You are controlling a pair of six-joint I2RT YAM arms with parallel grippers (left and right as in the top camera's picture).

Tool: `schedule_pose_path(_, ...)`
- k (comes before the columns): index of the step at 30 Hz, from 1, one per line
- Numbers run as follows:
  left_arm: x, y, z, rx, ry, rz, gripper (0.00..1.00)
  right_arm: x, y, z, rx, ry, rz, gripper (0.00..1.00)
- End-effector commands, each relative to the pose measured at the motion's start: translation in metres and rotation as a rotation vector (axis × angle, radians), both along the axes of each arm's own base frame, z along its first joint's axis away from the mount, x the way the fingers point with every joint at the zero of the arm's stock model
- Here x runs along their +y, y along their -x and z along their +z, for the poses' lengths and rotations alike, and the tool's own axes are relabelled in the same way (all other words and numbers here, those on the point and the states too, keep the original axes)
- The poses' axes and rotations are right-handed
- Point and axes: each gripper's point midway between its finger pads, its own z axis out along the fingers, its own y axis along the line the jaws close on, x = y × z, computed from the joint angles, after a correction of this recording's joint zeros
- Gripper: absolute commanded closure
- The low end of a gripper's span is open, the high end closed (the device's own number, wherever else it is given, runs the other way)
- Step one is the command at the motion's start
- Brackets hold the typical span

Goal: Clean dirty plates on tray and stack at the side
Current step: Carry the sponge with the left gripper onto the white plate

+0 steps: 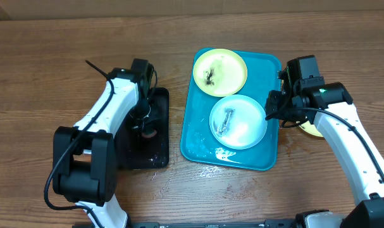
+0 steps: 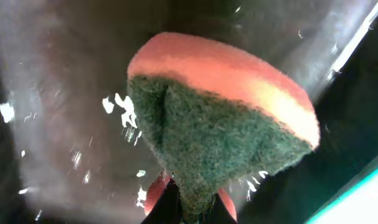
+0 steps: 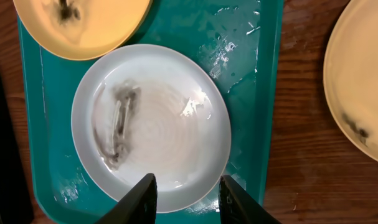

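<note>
The turquoise tray (image 1: 195, 140) holds a pale yellow plate (image 1: 220, 71) with dark smears at the back and a blue-white plate (image 1: 238, 121) with a grey smear in front. A second yellow plate (image 1: 312, 131) lies on the table right of the tray, mostly hidden under my right arm. The right wrist view shows it (image 3: 363, 81) with a dark smear. My right gripper (image 3: 187, 199) is open over the right rim of the blue-white plate (image 3: 157, 118), at the tray's (image 3: 251, 56) right side (image 1: 275, 107). My left gripper (image 2: 189, 208) is shut on a green and orange sponge (image 2: 220, 124).
A smaller black tray (image 1: 157, 149), wet and shiny, lies left of the turquoise tray, with my left gripper (image 1: 146, 130) above it. Water drops lie on the turquoise tray's front and on the table before it (image 1: 207, 170). The table is brown wood.
</note>
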Motion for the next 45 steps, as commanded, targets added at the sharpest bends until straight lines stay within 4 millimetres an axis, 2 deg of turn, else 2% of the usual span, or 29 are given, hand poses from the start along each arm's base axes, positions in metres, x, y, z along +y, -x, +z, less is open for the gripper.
schedule_pose_path(1, 0.006, 0.018, -0.024, 0.02, -0.03, -0.017, 0.96, 0.0, -0.004, 0.006, -0.024, -0.008, 0.001, 0.66)
schedule_pose_path(5, 0.009, 0.029, -0.043, 0.028, -0.028, -0.011, 0.96, 0.0, -0.005, 0.006, -0.025, -0.008, 0.001, 0.63)
schedule_pose_path(7, 0.012, 0.03, -0.042, 0.032, -0.028, -0.008, 0.96, 0.0, -0.006, 0.007, -0.033, -0.005, 0.0, 0.6)
schedule_pose_path(9, 0.014, 0.026, -0.032, 0.042, -0.02, -0.011, 0.96, -0.005, -0.01, 0.007, -0.047, 0.017, -0.011, 0.59)
schedule_pose_path(11, 0.015, 0.017, -0.013, 0.043, -0.02, -0.004, 0.96, -0.01, -0.014, 0.008, -0.059, 0.026, -0.038, 0.57)
schedule_pose_path(14, 0.01, -0.003, 0.02, 0.003, -0.013, -0.013, 0.96, -0.027, -0.017, 0.007, -0.049, 0.026, -0.179, 0.57)
schedule_pose_path(19, -0.02, -0.041, 0.084, -0.135, 0.031, -0.111, 0.96, -0.051, -0.02, -0.005, 0.0, 0.006, -0.285, 0.54)
schedule_pose_path(23, -0.046, -0.06, 0.123, -0.245, 0.063, -0.168, 0.96, -0.032, -0.018, -0.022, 0.055, -0.07, -0.122, 0.5)
schedule_pose_path(26, -0.076, -0.07, 0.139, -0.315, 0.141, -0.211, 0.96, -0.023, -0.016, -0.04, 0.109, -0.075, -0.084, 0.5)
schedule_pose_path(29, -0.106, -0.072, 0.142, -0.343, 0.231, -0.255, 0.96, -0.015, -0.016, -0.061, 0.158, -0.061, -0.063, 0.51)
schedule_pose_path(31, -0.123, -0.071, 0.14, -0.345, 0.27, -0.286, 0.96, -0.012, -0.018, -0.075, 0.181, -0.037, -0.052, 0.55)
schedule_pose_path(36, -0.161, -0.063, 0.127, -0.319, 0.317, -0.348, 0.96, -0.017, -0.02, -0.108, 0.231, 0.034, -0.052, 0.62)
schedule_pose_path(38, -0.174, -0.062, 0.117, -0.307, 0.32, -0.375, 0.96, -0.018, -0.019, -0.116, 0.251, 0.042, -0.053, 0.74)
schedule_pose_path(40, -0.189, -0.059, 0.105, -0.289, 0.326, -0.39, 0.96, -0.017, -0.017, -0.121, 0.267, 0.04, -0.053, 0.81)
schedule_pose_path(43, -0.211, -0.056, 0.084, -0.251, 0.349, -0.392, 0.96, -0.015, -0.014, -0.123, 0.283, 0.028, -0.05, 0.96)
schedule_pose_path(45, -0.226, -0.054, 0.067, -0.222, 0.369, -0.398, 0.96, -0.014, -0.012, -0.124, 0.291, 0.027, -0.048, 0.96)
